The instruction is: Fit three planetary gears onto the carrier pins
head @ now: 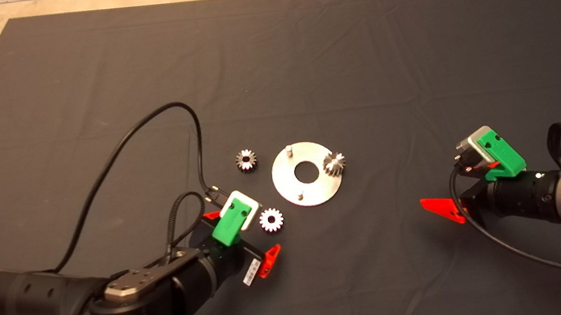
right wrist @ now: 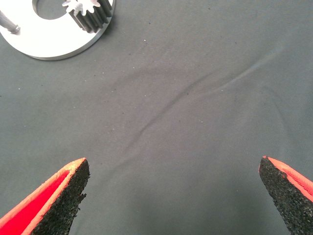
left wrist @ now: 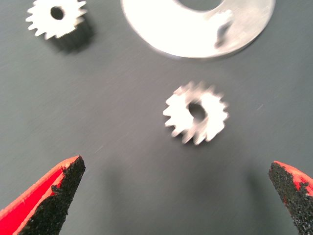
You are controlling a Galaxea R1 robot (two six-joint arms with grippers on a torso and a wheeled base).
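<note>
— What's your left gripper (head: 240,241) doing?

— Its fingers (left wrist: 54,196) are spread wide and hold nothing. It hovers over the dark mat (head: 353,54) with one loose planetary gear (left wrist: 195,113) lying flat just ahead of the tips.

— And moving right?

— You'll see a second loose gear (head: 246,160) on the mat just left of the carrier disc (head: 306,173). Two carrier pins (head: 288,150) stand bare; the third gear (head: 334,163) sits at the disc's right edge.

— Your right gripper (head: 466,186)?

— Wide apart too, empty, well right of the disc.
</note>
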